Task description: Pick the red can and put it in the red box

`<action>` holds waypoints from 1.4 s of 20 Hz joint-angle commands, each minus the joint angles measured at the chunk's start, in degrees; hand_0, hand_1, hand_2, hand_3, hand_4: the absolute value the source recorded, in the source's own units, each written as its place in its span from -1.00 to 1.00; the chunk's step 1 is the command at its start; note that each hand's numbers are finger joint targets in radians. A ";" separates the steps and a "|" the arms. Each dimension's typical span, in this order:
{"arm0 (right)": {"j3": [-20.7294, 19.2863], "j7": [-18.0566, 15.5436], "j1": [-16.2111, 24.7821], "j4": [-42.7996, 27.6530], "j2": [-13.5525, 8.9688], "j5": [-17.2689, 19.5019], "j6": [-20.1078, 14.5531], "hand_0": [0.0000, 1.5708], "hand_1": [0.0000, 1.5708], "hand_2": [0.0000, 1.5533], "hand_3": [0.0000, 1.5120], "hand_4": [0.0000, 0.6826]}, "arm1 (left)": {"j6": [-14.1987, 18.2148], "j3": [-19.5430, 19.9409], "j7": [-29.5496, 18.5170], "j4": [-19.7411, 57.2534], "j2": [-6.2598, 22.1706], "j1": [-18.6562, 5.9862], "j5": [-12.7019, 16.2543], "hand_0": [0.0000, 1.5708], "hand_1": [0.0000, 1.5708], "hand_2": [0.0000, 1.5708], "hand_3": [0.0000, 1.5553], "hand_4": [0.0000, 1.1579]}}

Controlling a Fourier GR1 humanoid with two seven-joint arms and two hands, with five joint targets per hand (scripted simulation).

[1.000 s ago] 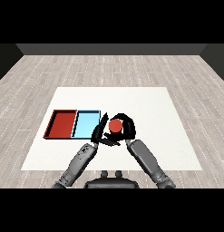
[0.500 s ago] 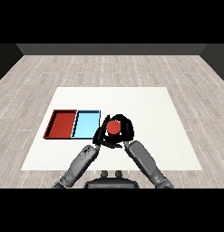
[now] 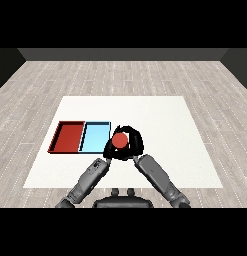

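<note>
Head view. The red can (image 3: 120, 140) sits just below the centre of the frame, enclosed by the right hand (image 3: 134, 145), whose black fingers curl round its sides so that only the can's round red top shows; whether the can rests on the white surface (image 3: 160, 115) or is lifted clear of it cannot be told. As a judgement, a can of this kind is rigid and light, with a smooth curved wall that could slide in the fingers; the side wall at mid-height is the sensible place to hold it, keeping it upright. The right forearm rises from the lower right toward the centre. The left hand (image 3: 108, 152) lies just left of the can, its forearm entering from the lower left; its finger state cannot be told. The red tray (image 3: 58, 139) lies at centre left, the light blue tray (image 3: 95, 137) between it and the can.
</note>
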 commanded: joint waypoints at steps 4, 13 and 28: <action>-3.23 -2.45 -0.11 2.79 -0.45 -1.93 4.43 0.92 0.92 0.87 0.84 0.90 | 11.38 -2.71 -0.24 2.84 -0.02 -3.96 6.14 1.00 1.00 1.00 0.92 0.95; -0.30 0.56 0.63 -0.77 0.19 0.66 0.74 0.89 0.89 0.86 0.84 0.88 | 11.60 0.12 -0.54 1.94 -0.02 -2.81 3.27 1.00 1.00 0.98 0.90 0.96; 0.73 5.26 0.37 2.64 0.20 3.04 0.14 -1.00 -1.00 -1.00 -1.00 -1.00 | 19.33 -4.72 -10.20 4.04 -0.01 -6.01 9.53 1.00 1.00 1.00 0.94 0.97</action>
